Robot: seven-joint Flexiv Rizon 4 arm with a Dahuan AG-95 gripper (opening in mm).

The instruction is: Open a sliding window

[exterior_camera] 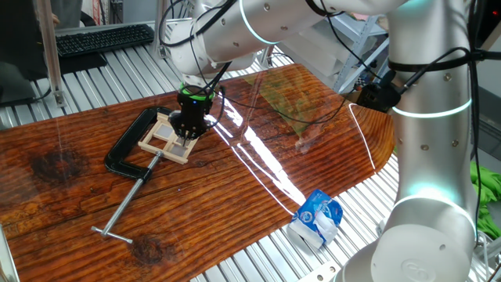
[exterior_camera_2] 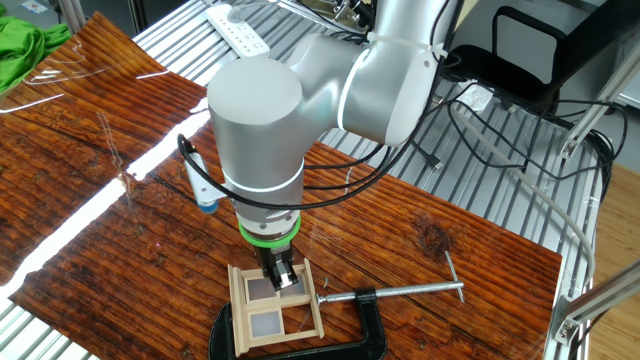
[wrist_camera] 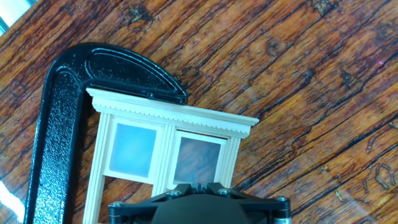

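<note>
The sliding window [exterior_camera: 163, 139] is a small pale wooden frame lying flat on the wooden tabletop, with one end held in a black C-clamp [exterior_camera: 125, 155]. My gripper [exterior_camera: 186, 135] points straight down, its shut fingertips on the window's right-hand side. In the other fixed view the gripper [exterior_camera_2: 283, 280] meets the window [exterior_camera_2: 262, 318] near its upper right pane. The hand view shows the window [wrist_camera: 171, 121] with its moulded top rail, two bluish panes below it, and the gripper [wrist_camera: 194, 185] closed at the lower edge. What the tips touch is hidden.
The C-clamp's long screw rod [exterior_camera: 129, 202] with its T-handle stretches toward the table's front. A crumpled blue and white bag [exterior_camera: 317, 219] lies at the board's edge. A keyboard [exterior_camera: 106, 39] sits at the back, and a green cloth [exterior_camera_2: 20, 45] lies beside the board.
</note>
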